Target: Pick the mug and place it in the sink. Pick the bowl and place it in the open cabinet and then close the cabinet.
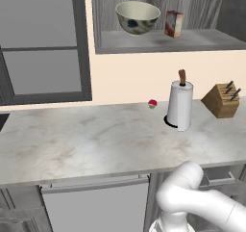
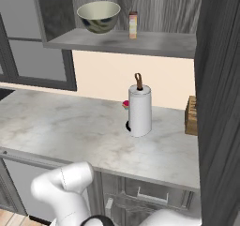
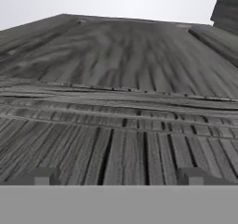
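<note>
Sitting on the grey shelf of the open cabinet, the bowl rests to the left of a small carton. In the hand view, the gripper faces the cabinet's wood-grain door close up, its finger tips spread wide apart, holding nothing. Below, a paper towel roll stands on the marble counter.

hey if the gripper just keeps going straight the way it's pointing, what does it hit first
Most likely the cabinet door: its dark wood-grain panel lies straight ahead of the open gripper, with nothing between. How near it is I can't judge.
</note>
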You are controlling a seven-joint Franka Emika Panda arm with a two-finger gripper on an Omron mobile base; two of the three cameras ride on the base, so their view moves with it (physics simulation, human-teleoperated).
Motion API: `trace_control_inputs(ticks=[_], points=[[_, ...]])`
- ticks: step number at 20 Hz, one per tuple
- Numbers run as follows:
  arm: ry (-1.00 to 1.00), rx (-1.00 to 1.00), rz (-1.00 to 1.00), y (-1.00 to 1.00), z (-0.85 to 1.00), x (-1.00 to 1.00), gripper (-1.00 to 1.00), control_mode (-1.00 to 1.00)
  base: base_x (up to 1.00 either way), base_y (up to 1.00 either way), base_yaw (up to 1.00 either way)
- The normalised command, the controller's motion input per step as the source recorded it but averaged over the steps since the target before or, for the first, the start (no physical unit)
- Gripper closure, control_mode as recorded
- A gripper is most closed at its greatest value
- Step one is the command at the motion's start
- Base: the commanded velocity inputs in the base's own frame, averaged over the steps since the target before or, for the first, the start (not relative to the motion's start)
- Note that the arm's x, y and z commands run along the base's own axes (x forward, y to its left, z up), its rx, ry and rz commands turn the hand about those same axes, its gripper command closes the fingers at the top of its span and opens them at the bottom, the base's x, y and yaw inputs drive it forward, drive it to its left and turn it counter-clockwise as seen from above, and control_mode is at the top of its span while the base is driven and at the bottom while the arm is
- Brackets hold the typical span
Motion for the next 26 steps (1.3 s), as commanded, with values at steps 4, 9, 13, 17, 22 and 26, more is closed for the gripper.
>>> trace_control_inputs(ticks=[4, 9, 13, 17, 22, 26], points=[[0.0, -0.07, -0.01, 0.52, 0.02, -0.06, -1.0, -1.0, 0.0, 0.0, 0.0], [0.0, -0.06, -0.05, 0.47, 0.04, -0.07, -1.0, -1.0, 0.0, 0.0, 0.0], [0.0, -0.06, -0.14, 0.49, 0.02, -0.07, -1.0, -1.0, 0.0, 0.0, 0.0], [0.0, -0.04, -0.16, 0.42, 0.13, -0.01, -1.0, -1.0, 0.0, 0.0, 0.0], [0.0, -0.02, -0.18, 0.38, 0.21, 0.0, -1.0, -1.0, 0.0, 0.0, 0.0], [0.0, -0.02, -0.18, 0.39, 0.25, 0.0, -1.0, -1.0, 0.0, 0.0, 0.0]])
